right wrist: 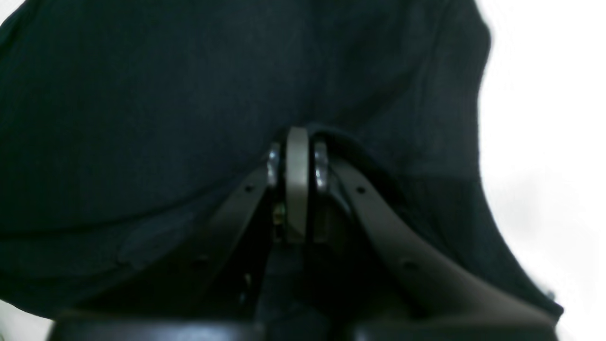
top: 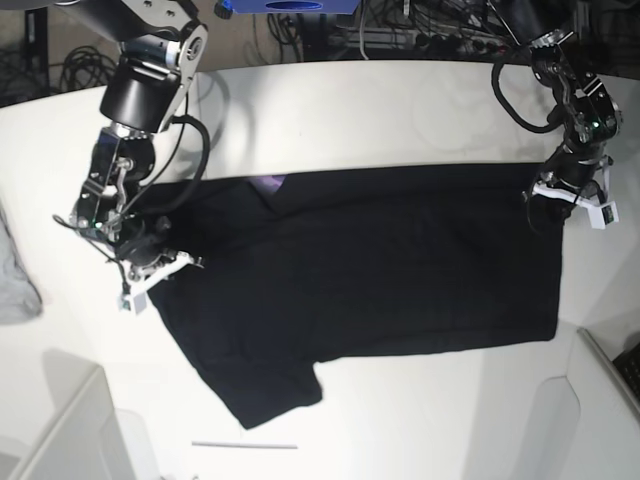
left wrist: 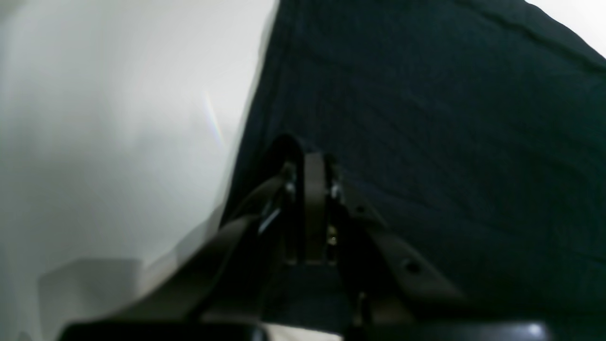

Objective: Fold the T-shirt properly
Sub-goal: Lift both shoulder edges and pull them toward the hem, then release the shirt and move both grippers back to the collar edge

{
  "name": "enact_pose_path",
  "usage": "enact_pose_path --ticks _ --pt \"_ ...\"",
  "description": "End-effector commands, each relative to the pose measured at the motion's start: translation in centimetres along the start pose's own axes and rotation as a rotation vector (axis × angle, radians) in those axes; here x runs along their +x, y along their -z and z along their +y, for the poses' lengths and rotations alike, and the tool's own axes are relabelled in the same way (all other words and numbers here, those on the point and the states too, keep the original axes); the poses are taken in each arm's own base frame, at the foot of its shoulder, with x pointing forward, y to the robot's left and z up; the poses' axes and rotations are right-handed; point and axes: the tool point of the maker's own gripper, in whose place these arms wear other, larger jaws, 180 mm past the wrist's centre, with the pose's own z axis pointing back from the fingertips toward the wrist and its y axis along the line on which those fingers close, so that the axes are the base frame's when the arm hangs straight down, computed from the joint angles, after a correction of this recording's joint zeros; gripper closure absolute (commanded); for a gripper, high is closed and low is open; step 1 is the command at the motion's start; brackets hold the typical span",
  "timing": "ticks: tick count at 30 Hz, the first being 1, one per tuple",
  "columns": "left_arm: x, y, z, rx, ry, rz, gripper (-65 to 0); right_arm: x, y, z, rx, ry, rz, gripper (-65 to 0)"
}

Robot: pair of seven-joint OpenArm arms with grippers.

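You had the T-shirt [top: 370,270] spread flat across the white table [top: 420,110], collar toward your right arm. Your right gripper [right wrist: 297,142] was clamped on a bunched edge near the shoulder, and your left gripper [left wrist: 314,163] was pinched on the hem corner. That looked like the end of the first lengthwise fold; next you'd need both grippers opening and letting go of that edge.

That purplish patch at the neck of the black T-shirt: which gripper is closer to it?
The right gripper, clamped on the black fabric T-shirt beside the purplish patch. The left gripper grips the far hem end.
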Motion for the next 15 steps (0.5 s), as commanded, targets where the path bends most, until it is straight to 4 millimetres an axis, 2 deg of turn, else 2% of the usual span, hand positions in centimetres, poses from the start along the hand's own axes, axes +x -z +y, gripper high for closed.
enact_pose_path --ticks 1,10,15 --pt "2.02 -0.08 -0.03 -0.006 0.008 -0.059 0.0 2.42 -0.49 0.36 0.011 -0.011 -0.065 0.0" --pt "2.75 0.14 0.04 0.011 -0.012 -0.075 0.0 2.96 -0.21 0.62 0.019 -0.008 -0.067 0.0" --pt "2.42 0.3 0.19 0.014 -0.02 -0.066 0.0 3.12 -0.23 0.48 0.01 0.007 -0.07 0.0"
